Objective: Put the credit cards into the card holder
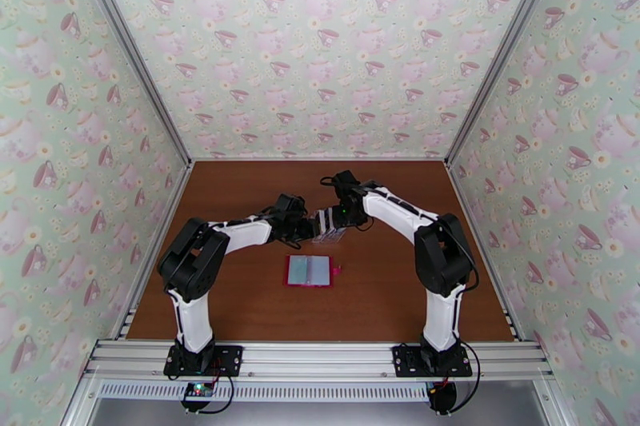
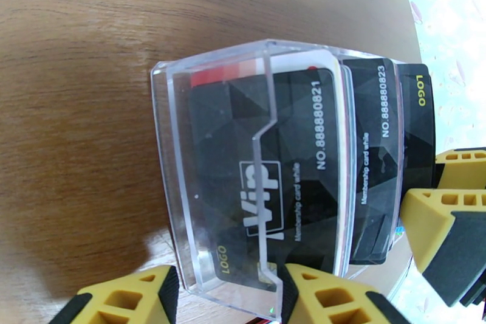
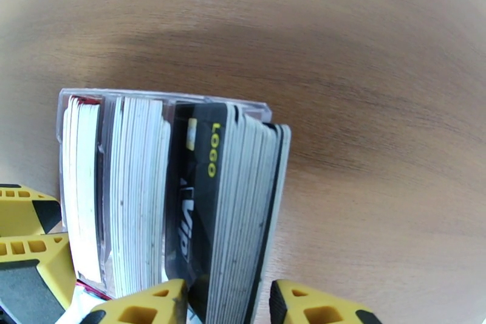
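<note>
The credit cards [image 3: 243, 197] stand in black and white stacks inside a clear slotted stand [image 2: 164, 137] at mid-table. In the left wrist view the black cards [image 2: 304, 155] carry "VIP" and "LOGO" print. My left gripper [image 2: 225, 301] clamps the stand's end compartment between its yellow fingers. From the opposite side my right gripper [image 3: 228, 307] is open around the outermost stack of cards. In the top view both grippers, left [image 1: 308, 225] and right [image 1: 340, 220], meet at the stand [image 1: 330, 226]. The card holder [image 1: 310, 270], a red wallet, lies open and flat just in front of them.
The brown wooden table [image 1: 240, 204] is enclosed by wallpapered walls at the back and both sides. An aluminium rail [image 1: 320, 356] with the arm bases runs along the near edge. The wallet's snap tab [image 1: 337, 269] sticks out to its right.
</note>
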Robot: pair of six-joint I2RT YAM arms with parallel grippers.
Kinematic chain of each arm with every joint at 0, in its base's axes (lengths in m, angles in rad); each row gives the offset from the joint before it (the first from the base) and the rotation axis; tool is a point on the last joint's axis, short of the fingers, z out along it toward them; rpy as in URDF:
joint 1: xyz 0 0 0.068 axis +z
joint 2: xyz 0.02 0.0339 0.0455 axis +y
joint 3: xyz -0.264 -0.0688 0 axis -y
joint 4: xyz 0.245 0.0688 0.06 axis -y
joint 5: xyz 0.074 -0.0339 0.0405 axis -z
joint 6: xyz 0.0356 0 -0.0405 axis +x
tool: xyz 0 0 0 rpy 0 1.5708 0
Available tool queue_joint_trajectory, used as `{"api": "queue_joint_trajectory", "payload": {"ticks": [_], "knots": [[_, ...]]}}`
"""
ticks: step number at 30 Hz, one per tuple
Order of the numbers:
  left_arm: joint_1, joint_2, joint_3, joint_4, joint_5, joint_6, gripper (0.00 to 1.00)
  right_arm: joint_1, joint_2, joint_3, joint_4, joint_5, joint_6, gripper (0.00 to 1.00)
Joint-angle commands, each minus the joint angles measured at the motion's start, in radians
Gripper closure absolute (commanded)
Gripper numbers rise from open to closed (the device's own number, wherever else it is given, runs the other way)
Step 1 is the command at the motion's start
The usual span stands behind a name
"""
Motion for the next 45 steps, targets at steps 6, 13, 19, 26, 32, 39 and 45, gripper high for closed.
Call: {"api": "queue_joint_trajectory", "payload": {"ticks": [6, 13, 19, 26, 32, 39, 45], "knots": [[0.006, 0.014, -0.034, -0.079, -0.025, 0.009, 0.51, -0.014, -0.033, 0.045, -0.051, 0.066, -0.018, 0.60], [0.006, 0.014, -0.034, -0.080, -0.022, 0.009, 0.51, -0.019, -0.033, 0.050, -0.054, 0.066, -0.020, 0.63], [0.006, 0.016, -0.035, -0.077, -0.021, 0.005, 0.51, -0.020, -0.031, 0.060, -0.062, 0.066, -0.022, 0.72], [0.006, 0.019, -0.034, -0.074, -0.016, 0.002, 0.50, -0.019, -0.028, 0.060, -0.068, 0.059, -0.022, 0.84], [0.007, 0.023, -0.034, -0.074, -0.013, 0.002, 0.50, -0.019, -0.030, 0.060, -0.065, 0.024, -0.025, 0.93], [0.006, 0.027, -0.033, -0.070, -0.009, -0.001, 0.50, -0.002, -0.036, 0.057, -0.046, -0.072, -0.029, 0.97], [0.006, 0.031, -0.030, -0.071, -0.007, -0.001, 0.50, 0.010, -0.010, 0.055, -0.032, -0.155, -0.027, 0.97]]}}
